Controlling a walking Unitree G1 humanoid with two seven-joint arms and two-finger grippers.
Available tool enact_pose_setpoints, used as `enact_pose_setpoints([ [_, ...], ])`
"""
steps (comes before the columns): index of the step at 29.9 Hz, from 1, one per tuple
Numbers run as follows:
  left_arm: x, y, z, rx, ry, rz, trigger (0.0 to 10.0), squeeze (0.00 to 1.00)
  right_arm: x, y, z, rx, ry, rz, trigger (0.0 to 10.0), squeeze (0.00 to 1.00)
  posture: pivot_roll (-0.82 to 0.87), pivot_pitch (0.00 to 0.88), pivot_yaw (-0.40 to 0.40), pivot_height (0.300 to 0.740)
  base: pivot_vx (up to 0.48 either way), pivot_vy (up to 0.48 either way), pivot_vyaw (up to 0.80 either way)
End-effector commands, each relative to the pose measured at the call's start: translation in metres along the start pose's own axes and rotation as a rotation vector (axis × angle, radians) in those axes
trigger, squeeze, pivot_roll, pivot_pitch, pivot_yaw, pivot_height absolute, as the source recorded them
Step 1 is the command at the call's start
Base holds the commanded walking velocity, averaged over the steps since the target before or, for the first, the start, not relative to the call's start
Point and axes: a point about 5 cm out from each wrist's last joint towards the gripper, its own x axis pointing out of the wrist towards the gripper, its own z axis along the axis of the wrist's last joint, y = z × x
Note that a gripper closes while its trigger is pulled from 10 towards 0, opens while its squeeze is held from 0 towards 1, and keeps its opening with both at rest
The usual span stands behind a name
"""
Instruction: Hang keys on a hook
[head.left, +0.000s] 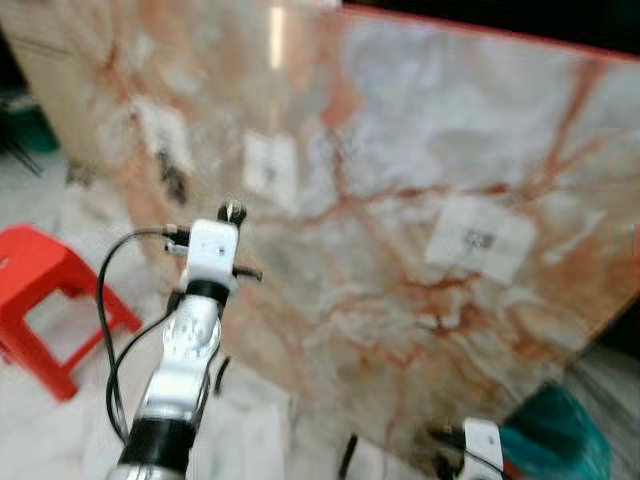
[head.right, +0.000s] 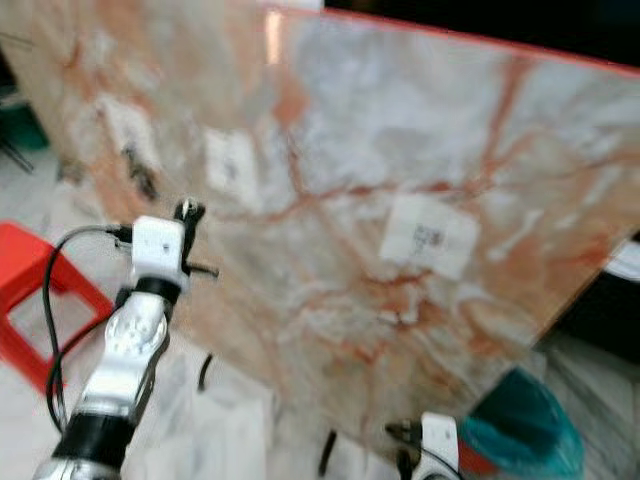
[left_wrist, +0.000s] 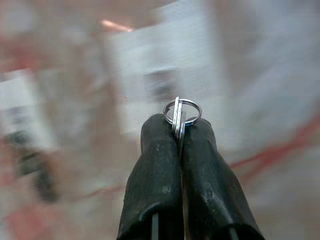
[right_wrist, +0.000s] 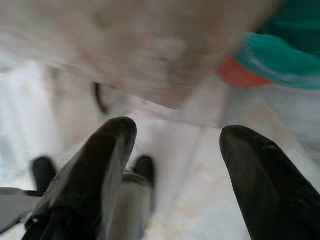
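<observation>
left gripper (left_wrist: 179, 131): fingers pressed together on the keys (left_wrist: 180, 116); ring and the top of the blades stick out past the tips
keys location: in that pinch, held up in front of the marble panel (head.left: 420, 200), near its left part, just above the raised left arm
right gripper (right_wrist: 175, 137): fingers spread wide, nothing between them; hangs low near the panel's bottom edge, beside the teal bag (head.left: 560, 435)
hook: cannot pick out a clear one; a dark mark (head.left: 172, 180) near the panel's left edge could be it, too blurred to say
step (my read): carrying the keys toward the panel to find the hook
how to do it well: let the head views settle first, everything is smeared; confirm the hook before closing in; approach with the ring leading, since the ring is the only part free of the fingers; keep the ring's opening facing the hook tip; release only once the ring is over it
risk: ring is at an angle to the wrist view, easy to miss a small hook
count keys: at least two blades plus one ring, exact number unclear
count white labels on panel: three (head.left: 478, 238) (head.left: 270, 165) (head.left: 158, 125)
count red stools: one (head.left: 45, 300), on the floor off the panel's left edge
count grippers: two
</observation>
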Motion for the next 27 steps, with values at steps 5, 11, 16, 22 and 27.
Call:
enact_pose_setpoints([
  [5, -0.002, 0.010, 0.003, 0.022, -0.019, 0.021, 10.0, 0.00, 0.001, 0.007, 0.008, 0.004, -0.026, 0.018, 10.0, 0.00, 0.00, 0.000, -0.073, 0.740, 0.000, 0.000, 0.00],
  [11, -0.005, 0.004, 0.007, 0.029, -0.031, 0.000, 10.0, 0.00, 0.001, 0.006, 0.008, 0.000, -0.026, 0.018, 10.0, 0.00, 0.00, 0.000, -0.077, 0.740, 0.000, 0.000, 0.00],
  [16, -0.006, 0.004, 0.006, 0.035, -0.025, -0.001, 10.0, 0.00, 0.001, 0.006, 0.009, -0.003, -0.026, 0.019, 10.0, 0.00, 0.00, 0.000, -0.078, 0.740, 0.000, 0.000, 0.00],
  [22, -0.004, 0.009, 0.007, 0.048, -0.023, 0.016, 10.0, 0.00, 0.001, 0.006, 0.009, -0.005, -0.026, 0.018, 10.0, 0.00, 0.00, 0.000, -0.080, 0.740, 0.000, 0.000, 0.00],
  [27, -0.001, 0.020, 0.001, 0.061, 0.031, 0.064, 10.0, 0.00, 0.001, 0.006, 0.009, -0.010, -0.024, 0.020, 10.0, 0.00, 0.00, 0.000, -0.083, 0.740, 0.000, 0.000, 0.00],
])
